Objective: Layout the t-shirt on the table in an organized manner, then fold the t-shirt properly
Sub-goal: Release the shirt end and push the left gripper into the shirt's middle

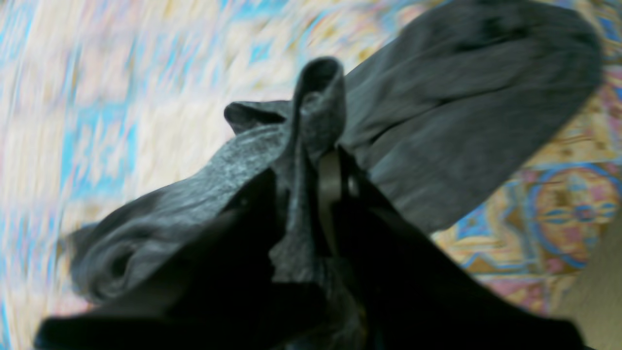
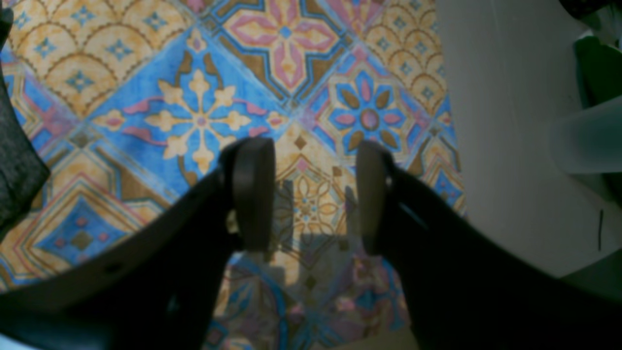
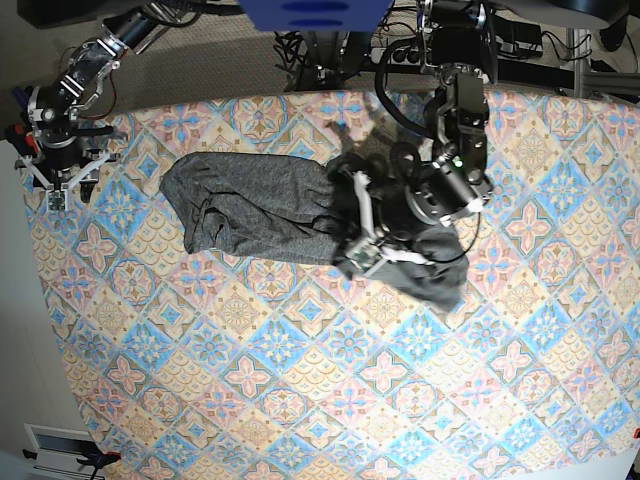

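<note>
The dark heather-grey, thin knit t-shirt point(image 3: 265, 208) is found bunched and wrinkled on the upper middle of the large table with its blue, pink, peach and cream tile-print covering point(image 3: 330, 400); the garment is not spread flat; in the base view it is seen to run as a crumpled band from a rounded end at the upper left, across the middle, to a loose tail hanging down at the right of centre.

The left gripper point(image 1: 324, 160) is observed clamped on a fold of the grey cloth; in the left wrist view a narrow ridge of fabric is pinched between the dark fingers point(image 1: 330, 182) and stands up above them in a rolled loop; more cloth is draped to either side, one lobe at lower left and a broad smooth lobe at upper right lying on the covering. The background of that view is blurred.

The right gripper point(image 2: 311, 189) is recorded with its jaws parted and nothing between them; only the patterned covering is seen in the gap; it is placed at the table's far left corner in the base view, well apart from the bulk of the garment; a small piece of grey fabric is visible at the left edge of the right wrist view.
</note>
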Controlling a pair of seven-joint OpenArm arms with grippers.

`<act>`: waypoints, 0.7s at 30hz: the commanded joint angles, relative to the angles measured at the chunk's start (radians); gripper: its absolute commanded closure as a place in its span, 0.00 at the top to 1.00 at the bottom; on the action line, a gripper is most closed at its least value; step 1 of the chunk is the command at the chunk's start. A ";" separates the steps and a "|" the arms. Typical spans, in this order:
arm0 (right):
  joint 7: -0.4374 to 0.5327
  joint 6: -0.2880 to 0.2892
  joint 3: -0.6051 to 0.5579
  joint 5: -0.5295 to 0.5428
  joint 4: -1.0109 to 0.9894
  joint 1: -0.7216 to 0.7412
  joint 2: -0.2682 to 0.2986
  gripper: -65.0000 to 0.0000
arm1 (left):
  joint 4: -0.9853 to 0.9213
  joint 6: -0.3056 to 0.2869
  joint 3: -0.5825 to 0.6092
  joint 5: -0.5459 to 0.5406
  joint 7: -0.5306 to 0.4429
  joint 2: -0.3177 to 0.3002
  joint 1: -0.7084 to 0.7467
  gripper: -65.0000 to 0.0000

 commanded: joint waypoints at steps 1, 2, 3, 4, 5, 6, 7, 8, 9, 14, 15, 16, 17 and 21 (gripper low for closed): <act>0.022 -0.005 0.001 0.010 0.016 0.010 0.018 0.40 | -0.009 0.002 0.008 -0.015 -0.022 0.003 -0.011 0.03; 0.022 -0.005 0.001 0.010 0.016 0.010 0.018 0.40 | -0.029 0.002 0.016 -0.015 -0.023 0.003 -0.012 0.03; 0.022 -0.005 0.001 0.010 0.016 0.013 0.018 0.40 | -0.055 0.002 0.025 -0.017 -0.023 0.003 -0.018 0.04; 0.022 -0.005 0.001 0.010 0.016 0.015 0.018 0.40 | -0.081 0.002 0.034 -0.017 -0.023 0.003 -0.024 0.04; 0.022 -0.005 -0.001 0.010 0.016 0.015 0.018 0.40 | -0.106 0.002 0.040 -0.017 -0.023 0.003 -0.024 0.04; 0.022 -0.005 -0.001 0.010 0.016 0.015 0.018 0.40 | -0.126 0.002 0.046 -0.017 -0.023 0.003 -0.024 0.04; 0.022 -0.005 -0.001 0.010 0.016 0.015 0.018 0.40 | -0.135 0.002 0.049 -0.017 -0.023 0.003 -0.024 0.04; 0.022 -0.005 -0.001 0.010 0.016 0.015 0.018 0.40 | -0.137 0.002 0.049 -0.017 -0.023 0.003 -0.024 0.05; 0.022 -0.005 -0.001 0.010 0.016 0.016 0.018 0.40 | -0.137 0.002 0.049 -0.018 -0.023 0.001 -0.023 0.08; 0.022 -0.005 -0.001 0.010 0.016 0.016 0.018 0.40 | -0.137 0.002 0.049 -0.020 -0.017 -0.003 -0.018 0.30; 0.022 -0.005 -0.001 0.010 0.016 0.016 0.018 0.40 | -0.137 0.002 0.049 -0.024 -0.017 -0.005 -0.017 0.36; 0.022 -0.005 -0.001 0.010 0.016 0.016 0.018 0.40 | -0.135 0.002 0.051 -0.026 -0.017 -0.005 -0.017 0.40; 0.022 -0.005 -0.001 0.010 0.016 0.016 0.018 0.40 | -0.133 0.002 0.054 -0.026 -0.017 -0.005 -0.015 0.45; 0.022 -0.005 -0.001 0.010 0.016 0.016 0.018 0.40 | -0.133 0.002 0.144 -0.026 -0.020 -0.006 -0.020 0.49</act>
